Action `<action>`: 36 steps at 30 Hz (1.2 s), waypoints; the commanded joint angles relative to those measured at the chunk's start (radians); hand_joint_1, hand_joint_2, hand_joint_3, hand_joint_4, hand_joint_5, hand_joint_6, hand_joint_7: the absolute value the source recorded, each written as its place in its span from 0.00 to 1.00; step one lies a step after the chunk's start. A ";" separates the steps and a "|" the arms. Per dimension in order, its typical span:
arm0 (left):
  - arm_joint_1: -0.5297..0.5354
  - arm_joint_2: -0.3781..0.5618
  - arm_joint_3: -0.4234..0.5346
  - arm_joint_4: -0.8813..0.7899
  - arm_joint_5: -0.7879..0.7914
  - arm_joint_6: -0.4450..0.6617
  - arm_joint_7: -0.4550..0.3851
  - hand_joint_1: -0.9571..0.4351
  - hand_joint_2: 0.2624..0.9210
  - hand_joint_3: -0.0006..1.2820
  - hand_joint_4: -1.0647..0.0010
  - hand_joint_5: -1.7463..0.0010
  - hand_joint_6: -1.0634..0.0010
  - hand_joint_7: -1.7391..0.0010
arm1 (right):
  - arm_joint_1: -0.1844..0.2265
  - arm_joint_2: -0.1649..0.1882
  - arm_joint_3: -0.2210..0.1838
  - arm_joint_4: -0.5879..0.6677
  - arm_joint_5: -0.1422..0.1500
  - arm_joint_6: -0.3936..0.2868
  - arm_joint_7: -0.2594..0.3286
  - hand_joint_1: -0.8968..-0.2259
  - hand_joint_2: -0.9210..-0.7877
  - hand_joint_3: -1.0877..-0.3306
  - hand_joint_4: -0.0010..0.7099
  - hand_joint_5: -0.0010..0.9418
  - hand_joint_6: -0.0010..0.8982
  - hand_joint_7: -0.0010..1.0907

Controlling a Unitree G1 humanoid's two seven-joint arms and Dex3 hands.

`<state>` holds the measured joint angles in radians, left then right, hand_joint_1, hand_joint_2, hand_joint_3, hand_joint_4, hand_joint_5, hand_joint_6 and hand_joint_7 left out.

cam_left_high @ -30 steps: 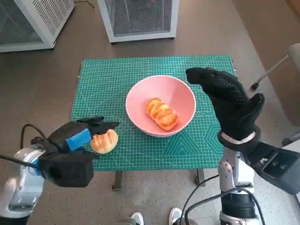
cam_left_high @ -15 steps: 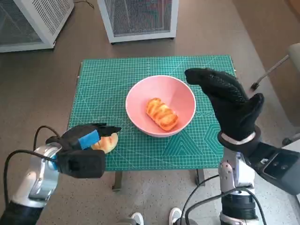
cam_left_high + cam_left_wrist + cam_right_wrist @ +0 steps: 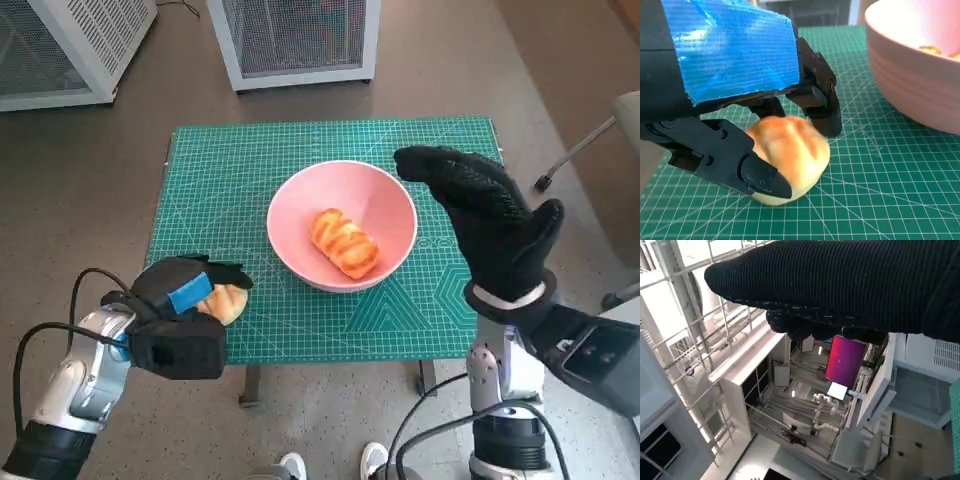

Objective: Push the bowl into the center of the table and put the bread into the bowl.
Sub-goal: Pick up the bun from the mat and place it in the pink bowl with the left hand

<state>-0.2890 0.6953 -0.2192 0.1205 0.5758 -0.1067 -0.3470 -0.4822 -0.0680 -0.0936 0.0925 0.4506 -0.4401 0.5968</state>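
Bread roll gripped by L hand.

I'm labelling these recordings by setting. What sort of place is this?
Probably a robotics lab or workshop: a green gridded cutting mat covers the small table, white mesh-fronted cabinets stand on the floor, and the right wrist view shows metal shelving.
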 commanded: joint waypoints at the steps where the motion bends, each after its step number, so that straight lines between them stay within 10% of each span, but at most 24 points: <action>1: 0.007 0.017 0.018 -0.016 -0.009 -0.012 -0.007 0.69 1.00 0.06 0.34 0.31 0.43 0.35 | 0.023 -0.001 0.003 -0.004 0.001 0.017 -0.003 0.78 0.00 0.75 0.75 0.06 0.10 0.79; 23: -0.017 0.029 0.205 -0.316 -0.118 0.097 -0.089 0.69 1.00 0.05 0.37 0.30 0.39 0.36 | 0.016 -0.005 0.002 -0.001 -0.001 0.026 -0.004 0.80 0.08 0.71 0.76 0.11 0.10 0.84; 29: -0.091 0.019 0.227 -0.367 -0.132 0.121 -0.086 0.69 1.00 0.05 0.37 0.31 0.38 0.36 | 0.012 -0.006 0.002 -0.001 -0.001 0.030 -0.004 0.81 0.35 0.61 0.60 0.35 0.09 0.87; 36: -0.204 -0.019 0.200 -0.375 -0.120 0.115 -0.067 0.69 1.00 0.05 0.37 0.31 0.38 0.35 | 0.011 -0.008 0.002 -0.001 -0.001 0.032 -0.002 0.81 0.42 0.58 0.49 0.52 0.08 0.89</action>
<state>-0.4368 0.6971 -0.0034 -0.2355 0.4560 0.0107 -0.4286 -0.4831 -0.0703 -0.0919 0.0859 0.4498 -0.4214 0.5964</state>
